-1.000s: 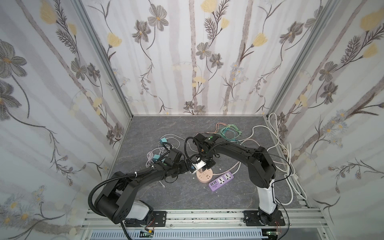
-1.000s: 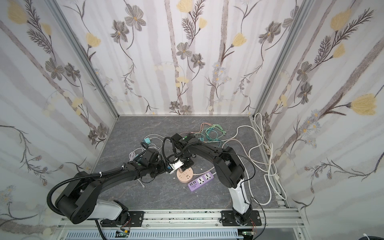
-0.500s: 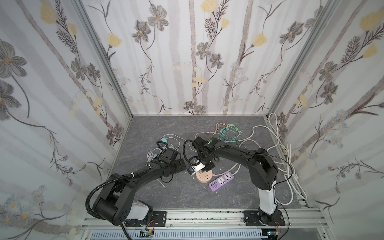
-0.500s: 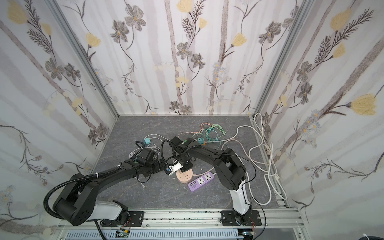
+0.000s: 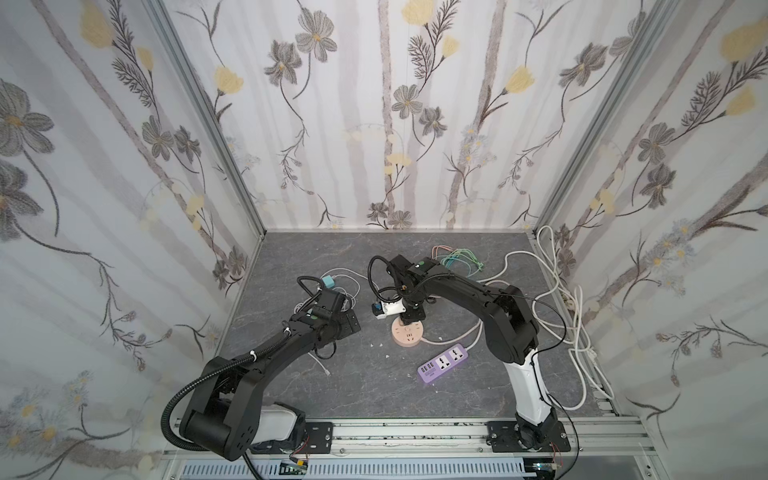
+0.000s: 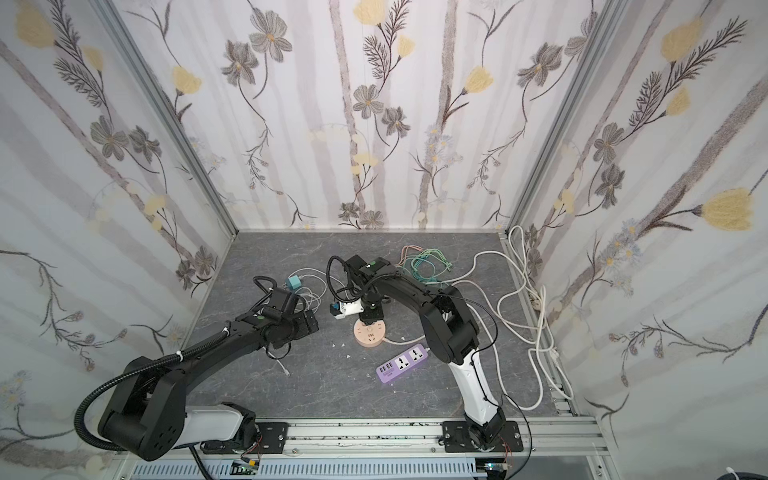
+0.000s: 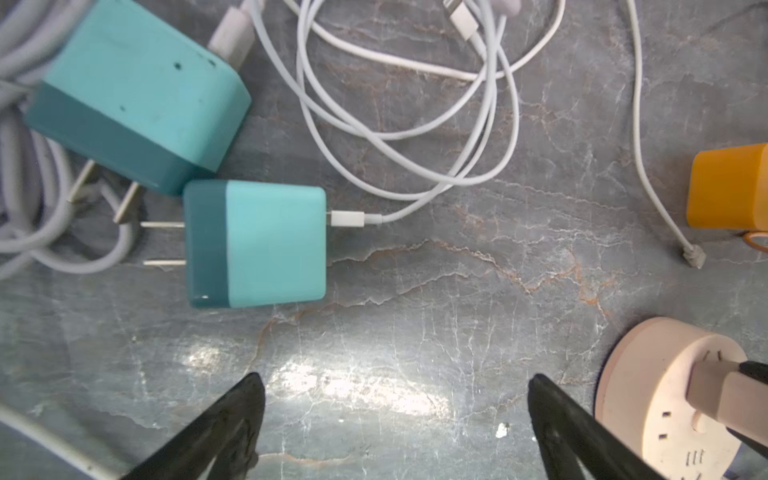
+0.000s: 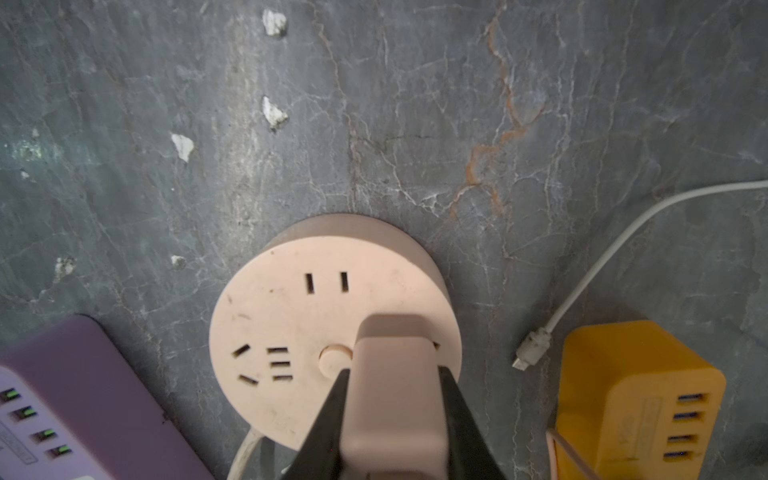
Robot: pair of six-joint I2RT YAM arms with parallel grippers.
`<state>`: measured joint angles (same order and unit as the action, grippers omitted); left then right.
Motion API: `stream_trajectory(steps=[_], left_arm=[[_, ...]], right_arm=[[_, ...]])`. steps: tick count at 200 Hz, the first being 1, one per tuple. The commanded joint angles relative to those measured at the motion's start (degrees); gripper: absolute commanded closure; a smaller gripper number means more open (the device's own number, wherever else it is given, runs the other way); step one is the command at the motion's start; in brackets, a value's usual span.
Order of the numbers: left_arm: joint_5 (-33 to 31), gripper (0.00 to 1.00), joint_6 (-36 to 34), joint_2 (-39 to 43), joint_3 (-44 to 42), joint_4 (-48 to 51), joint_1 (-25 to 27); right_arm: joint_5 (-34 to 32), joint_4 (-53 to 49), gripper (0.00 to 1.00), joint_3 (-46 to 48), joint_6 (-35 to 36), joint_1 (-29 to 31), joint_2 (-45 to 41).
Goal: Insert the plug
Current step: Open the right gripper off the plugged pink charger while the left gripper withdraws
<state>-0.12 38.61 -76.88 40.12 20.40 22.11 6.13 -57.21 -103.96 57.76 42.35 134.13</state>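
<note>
Right tool (image 8: pixel 395 372) pinches the pink plug (image 8: pixel 395 399) from both sides. The plug stands on the face of the round pink socket (image 8: pixel 299 316), next to its centre button; prongs are hidden, can't tell if seated. The round pink socket sits mid worktop (image 5: pixel 365 390), with the purple power strip (image 5: pixel 444 363) and yellow charger (image 8: pixel 631 395) near it. Left tool (image 7: pixel 395 386) is spread wide, holding nothing, low over bare worktop. A teal charger (image 7: pixel 274 245) with white cable (image 7: pixel 415 166) lies in front of it, not touching.
</note>
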Motion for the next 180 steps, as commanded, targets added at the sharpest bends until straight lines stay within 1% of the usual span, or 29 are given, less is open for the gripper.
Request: stream_trajectory(steps=[1,38,50,66,70,74,76,77,78,79,81,83,98,132,180], left_arm=[[-1.6,0.00,-0.8,-0.4,1.2,1.6,0.0],[-1.2,0.00,-0.6,-0.7,2.1,1.8,-0.1],[-1.1,0.00,-0.6,-0.7,2.2,1.7,-0.1],[-0.9,0.00,-0.6,-0.9,2.4,1.7,0.0],[-0.9,0.00,-0.6,-1.0,2.5,1.8,0.0],[-1.0,0.00,-0.6,-1.0,2.6,1.9,0.0],[-0.9,0.00,-0.6,-1.0,2.6,1.9,0.0],[-0.9,0.00,-0.6,-1.0,2.7,2.0,0.0],[-0.9,0.00,-0.6,-1.0,2.7,1.9,0.0],[-1.0,0.00,-0.6,-1.0,2.7,1.9,0.0],[-1.0,0.00,-0.6,-1.0,2.7,2.0,0.0],[-1.0,0.00,-0.6,-1.0,2.7,2.0,0.0],[-1.4,0.00,-0.6,-0.8,2.7,2.1,0.0],[-3.1,0.00,-0.3,-0.5,3.4,3.8,0.3],[-9.0,0.00,1.9,0.6,5.1,6.0,3.0]], right_arm=[[-9.5,3.2,0.78,-2.4,-3.7,-1.1,3.7],[-11.2,1.2,0.75,-7.0,-6.2,-2.5,6.4],[-11.2,1.2,0.71,-7.2,-6.3,-2.6,6.2],[-9.6,0.1,0.61,-7.5,-6.3,-2.5,5.3],[-8.8,-0.2,0.53,-7.5,-6.3,-2.4,4.9],[-7.8,-0.7,0.40,-7.4,-6.3,-2.4,4.3],[-7.3,-0.9,0.29,-7.4,-6.3,-2.4,4.1],[-7.0,-1.0,0.22,-7.4,-6.3,-2.4,4.0],[-6.7,-1.1,0.12,-7.4,-6.3,-2.4,3.9],[-6.5,-1.1,0.06,-7.3,-6.3,-2.4,3.8],[-6.0,-1.4,0.02,-7.2,-6.3,-2.4,3.5],[-5.6,-1.6,0.01,-7.1,-6.3,-2.4,3.2],[-3.4,-1.2,0.01,-5.5,-6.2,-2.2,1.0],[-0.3,-0.1,0.01,1.5,-4.9,-2.0,-4.8],[4.2,-5.2,0.01,10.9,1.3,-2.5,-10.9]])
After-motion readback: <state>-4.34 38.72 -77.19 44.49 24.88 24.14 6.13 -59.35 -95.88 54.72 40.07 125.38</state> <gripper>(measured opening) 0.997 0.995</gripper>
